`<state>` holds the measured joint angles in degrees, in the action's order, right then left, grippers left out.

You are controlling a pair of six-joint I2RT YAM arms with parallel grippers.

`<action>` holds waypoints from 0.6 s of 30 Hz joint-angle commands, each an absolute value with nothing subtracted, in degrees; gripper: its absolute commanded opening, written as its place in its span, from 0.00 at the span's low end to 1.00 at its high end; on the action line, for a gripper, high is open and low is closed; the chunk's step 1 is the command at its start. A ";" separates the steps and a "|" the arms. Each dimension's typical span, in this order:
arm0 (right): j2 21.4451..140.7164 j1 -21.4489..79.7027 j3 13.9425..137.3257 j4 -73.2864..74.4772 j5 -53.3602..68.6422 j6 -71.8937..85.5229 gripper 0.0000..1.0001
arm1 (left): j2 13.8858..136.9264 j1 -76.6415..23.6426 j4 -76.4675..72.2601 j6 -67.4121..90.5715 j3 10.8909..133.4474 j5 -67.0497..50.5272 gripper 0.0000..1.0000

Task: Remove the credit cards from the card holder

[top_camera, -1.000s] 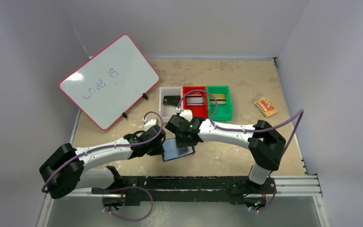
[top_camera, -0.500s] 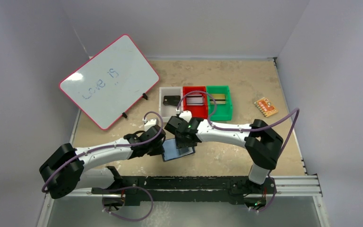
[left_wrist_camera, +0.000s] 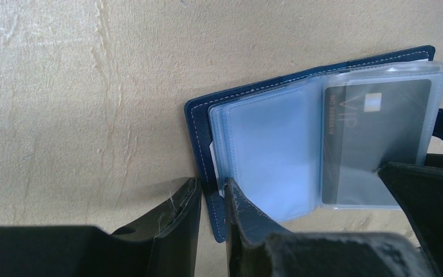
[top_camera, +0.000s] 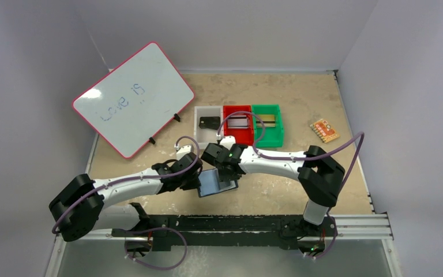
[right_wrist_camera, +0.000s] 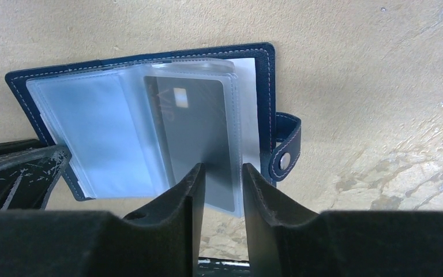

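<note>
**R fingers settled on the card – not out yet**

Over the last sec little has moved. From the top cam your R arm crept a touch toward the L one, and the card holder (left_wrist_camera: 199, 115) stayed roughly where it was, lying open on the desk (left_wrist_camera: 92, 86) between the two wrists.

Your left fingers (left_wrist_camera: 181, 208) are clenched on the navy cover's edge, pinning it. The clear sleeves (left_wrist_camera: 271, 156) fan out just beyond them.

Your right fingers (right_wrist_camera: 190, 196) are drawn close together, w/ the near edge of the dark card (right_wrist_camera: 199, 115) in the gap. Can't tell if they're actually clamping it, or if they've caught sleeve as well as card. The snap tab (right_wrist_camera: 285, 158) sits just outside the R-hand finger.

The card is fully in its pocket, so I'd judge extraction hasn't begun. Approach looks done and the pull is next. Expect the sleeve to drag if it's pinched too.
</note>
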<state>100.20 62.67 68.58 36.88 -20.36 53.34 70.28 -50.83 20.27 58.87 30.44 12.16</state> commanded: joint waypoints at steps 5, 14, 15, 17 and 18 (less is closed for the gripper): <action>99.50 63.10 69.99 38.63 -23.36 55.56 0.41 | 70.87 -51.16 18.13 57.47 33.07 11.81 0.20; 98.48 63.19 69.92 39.10 -24.95 55.30 0.21 | 70.96 -51.23 18.05 57.57 32.96 11.76 0.20; 98.63 63.20 70.00 39.36 -25.15 55.33 0.24 | 70.98 -51.23 18.04 57.57 32.96 11.73 0.20; 98.94 63.33 70.22 40.21 -25.52 55.80 0.28 | 70.99 -51.22 18.14 57.50 32.91 11.70 0.20; 98.96 63.35 70.22 40.33 -25.65 55.81 0.28 | 70.94 -51.22 18.18 57.48 32.93 11.70 0.20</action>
<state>100.16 62.78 68.58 37.91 -23.03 54.41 70.87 -50.83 20.18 58.74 30.85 12.12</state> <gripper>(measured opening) 0.272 0.205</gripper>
